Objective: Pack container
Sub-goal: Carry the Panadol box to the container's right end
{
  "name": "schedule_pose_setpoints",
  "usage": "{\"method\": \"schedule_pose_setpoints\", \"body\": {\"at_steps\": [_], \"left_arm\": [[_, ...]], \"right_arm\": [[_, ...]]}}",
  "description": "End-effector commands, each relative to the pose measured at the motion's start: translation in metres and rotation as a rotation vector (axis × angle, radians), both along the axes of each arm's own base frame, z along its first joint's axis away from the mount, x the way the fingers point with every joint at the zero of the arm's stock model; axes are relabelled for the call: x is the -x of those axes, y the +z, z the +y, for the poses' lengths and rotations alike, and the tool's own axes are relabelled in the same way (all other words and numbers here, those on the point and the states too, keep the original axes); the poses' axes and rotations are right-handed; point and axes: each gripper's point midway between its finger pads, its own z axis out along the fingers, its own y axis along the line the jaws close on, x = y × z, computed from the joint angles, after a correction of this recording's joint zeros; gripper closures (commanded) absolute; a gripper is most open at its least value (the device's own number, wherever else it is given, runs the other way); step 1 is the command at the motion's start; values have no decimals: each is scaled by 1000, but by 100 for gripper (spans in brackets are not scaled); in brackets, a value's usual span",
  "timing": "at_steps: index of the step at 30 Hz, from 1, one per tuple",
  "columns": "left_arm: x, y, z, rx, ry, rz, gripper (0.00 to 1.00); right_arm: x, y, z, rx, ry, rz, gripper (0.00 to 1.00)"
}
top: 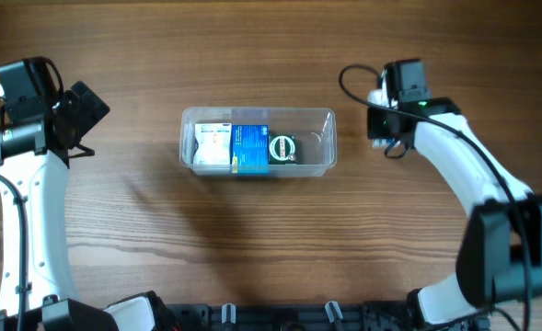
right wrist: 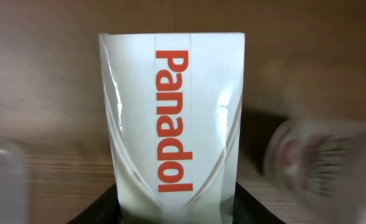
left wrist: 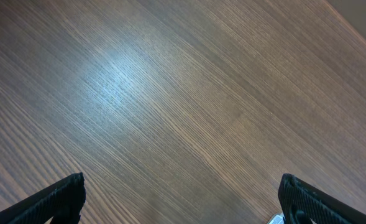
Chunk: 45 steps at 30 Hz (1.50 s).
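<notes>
Right fingers (right wrist: 251,210) clamped on a Panadol box (right wrist: 173,118) are shown only by the wrist view; left fingers (left wrist: 55,200) are spread wide.

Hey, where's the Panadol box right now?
The Panadol box is held in the right gripper, filling the right wrist view; overhead, that gripper sits just right of the container.

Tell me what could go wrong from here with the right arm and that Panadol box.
The right gripper pinches only one end of the Panadol box, so it might pivot or slip when lifted. The container already holds a white box, a blue box and a round item; only its right end is free, so the box may catch the rim. A blurred clear object beside the box could get knocked.
</notes>
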Motion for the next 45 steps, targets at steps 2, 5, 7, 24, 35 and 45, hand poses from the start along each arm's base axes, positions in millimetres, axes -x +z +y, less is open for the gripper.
{"method": "schedule_pose_setpoints", "body": {"at_steps": [2, 5, 7, 24, 35, 45], "left_arm": [[1, 4, 1, -4, 0, -9, 0], [1, 4, 1, -4, 0, -9, 0], [1, 4, 1, -4, 0, -9, 0], [1, 4, 1, -4, 0, -9, 0], [1, 4, 1, -4, 0, -9, 0], [1, 4, 1, -5, 0, -9, 0]], "right_arm": [[-9, 74, 27, -60, 194, -170, 55], [-1, 106, 49, -47, 333, -251, 55], [9, 125, 73, -42, 443, -303, 55], [71, 126, 233, -93, 961, -363, 51], [50, 122, 214, -79, 706, -357, 53], [40, 68, 213, -233, 342, -189, 96]]}}
